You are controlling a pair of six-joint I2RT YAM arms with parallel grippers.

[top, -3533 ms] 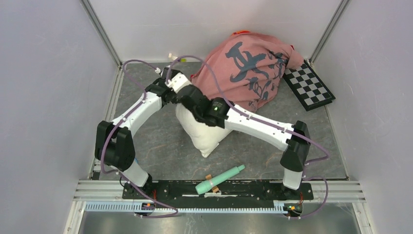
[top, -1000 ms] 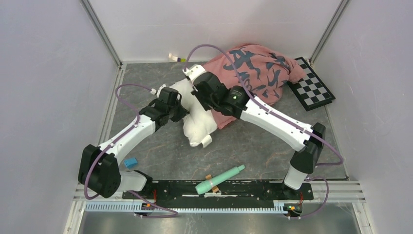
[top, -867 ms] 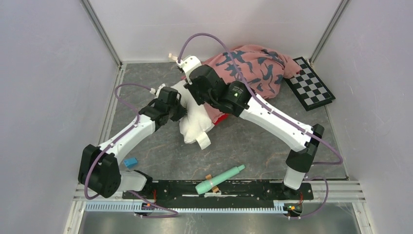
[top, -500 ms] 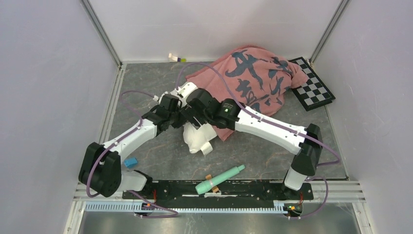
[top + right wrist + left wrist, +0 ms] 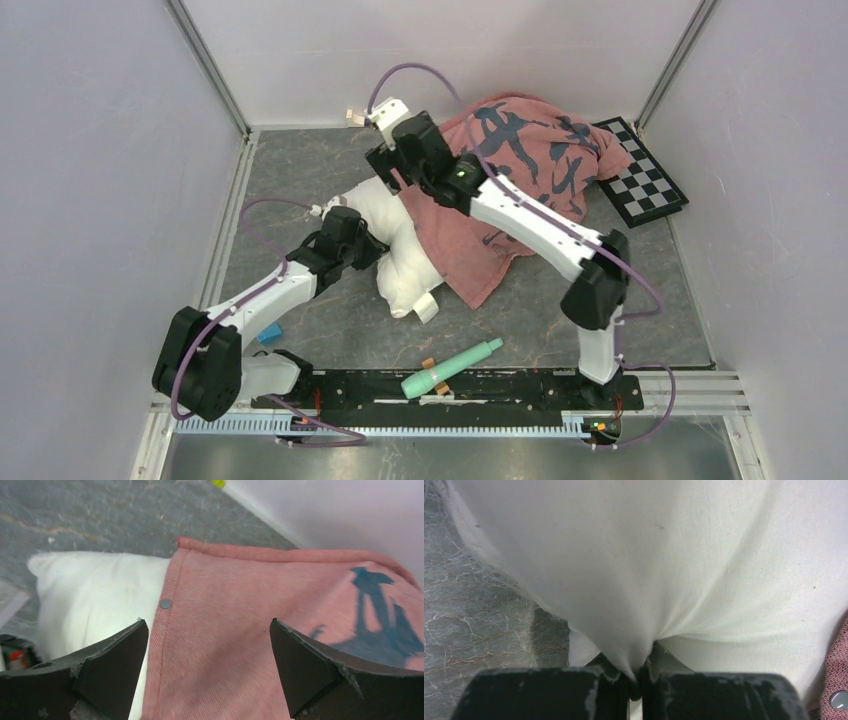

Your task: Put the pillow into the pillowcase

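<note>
Pinching pillow with left gripper, right gripper spread, seemingly above pillowcase

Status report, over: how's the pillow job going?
Left end effector shut on pillow. Right end effector open over pillowcase. Pillow partly covered, near end exposed. Nothing blocking.

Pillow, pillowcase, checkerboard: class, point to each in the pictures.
pillow [image 5: 408, 264], top view, puffy white middle.
pillowcase [image 5: 545, 150], top view, pink side with dark marks.
checkerboard [image 5: 645, 180], top view, middle squares.
</note>
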